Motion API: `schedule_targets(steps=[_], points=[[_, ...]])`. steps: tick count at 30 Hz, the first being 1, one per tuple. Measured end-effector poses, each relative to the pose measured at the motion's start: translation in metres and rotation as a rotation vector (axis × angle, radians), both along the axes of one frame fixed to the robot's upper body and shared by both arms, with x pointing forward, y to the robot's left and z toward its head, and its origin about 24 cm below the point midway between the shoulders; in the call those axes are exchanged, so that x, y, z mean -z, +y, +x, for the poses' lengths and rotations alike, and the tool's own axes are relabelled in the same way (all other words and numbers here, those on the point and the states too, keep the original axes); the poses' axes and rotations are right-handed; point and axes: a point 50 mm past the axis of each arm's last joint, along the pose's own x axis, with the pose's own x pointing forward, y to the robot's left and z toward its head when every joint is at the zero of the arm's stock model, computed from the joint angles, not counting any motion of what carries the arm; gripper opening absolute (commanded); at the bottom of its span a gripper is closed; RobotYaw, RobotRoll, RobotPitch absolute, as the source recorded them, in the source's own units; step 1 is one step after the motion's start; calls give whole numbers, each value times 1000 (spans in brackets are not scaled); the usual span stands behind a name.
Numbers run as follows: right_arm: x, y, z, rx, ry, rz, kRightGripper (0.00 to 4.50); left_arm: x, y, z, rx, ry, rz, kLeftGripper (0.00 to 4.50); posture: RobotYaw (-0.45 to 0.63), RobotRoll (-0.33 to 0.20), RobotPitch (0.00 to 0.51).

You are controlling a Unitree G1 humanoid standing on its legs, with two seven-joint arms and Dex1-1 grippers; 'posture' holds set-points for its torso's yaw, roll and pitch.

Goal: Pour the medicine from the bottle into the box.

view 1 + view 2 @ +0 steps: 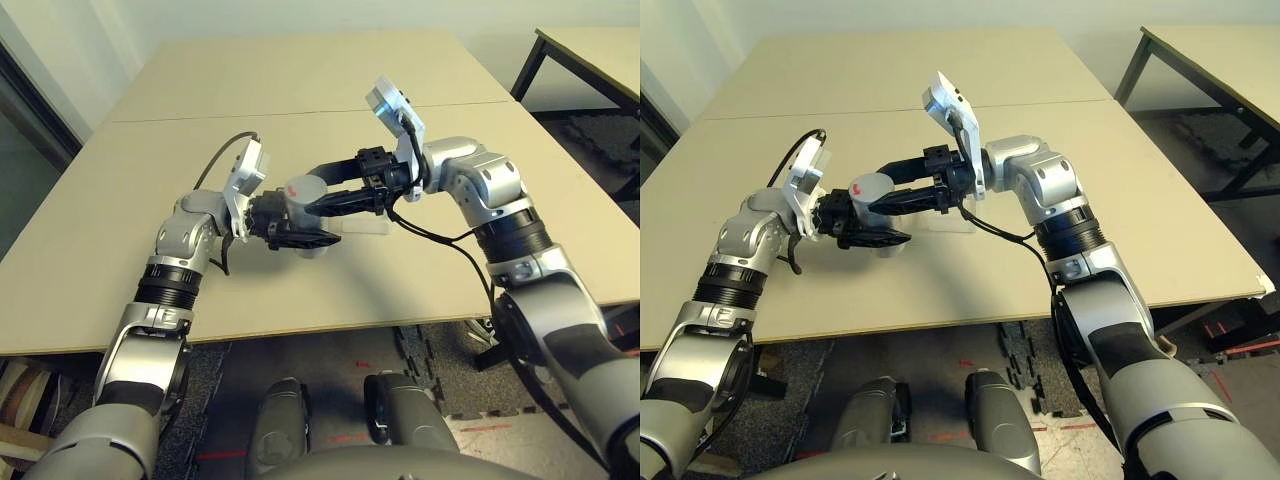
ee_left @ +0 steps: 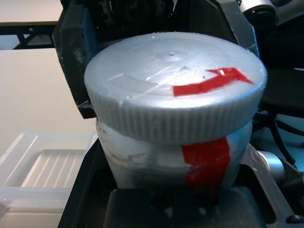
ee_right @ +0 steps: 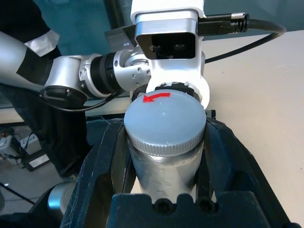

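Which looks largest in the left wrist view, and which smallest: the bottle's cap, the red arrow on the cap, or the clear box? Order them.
1. Cap
2. Clear box, cut off by the view's edge
3. Red arrow
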Motion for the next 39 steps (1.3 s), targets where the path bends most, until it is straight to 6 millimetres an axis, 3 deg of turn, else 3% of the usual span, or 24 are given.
schedule_targets(steps=[9,10,14,32,39], points=[[0,1,-1,-10,-4,-2,2603,-1,1,-1,3,-1,11,2786,-44,0,42],[0,1,-1,-12,-6,-1,3336,-1,1,-1,3,-1,11,2786,-45,0,42],[-1,2,-4,-69,9,18,4495,-3,3,-2,6,-17,18,2786,-46,0,41],[8,5,6,-67,18,24,4500,3,8,-4,-42,7,14,2786,-33,0,45],[4,16,7,-67,-1,37,4500,1,6,-5,-39,-7,13,2786,-31,0,45]])
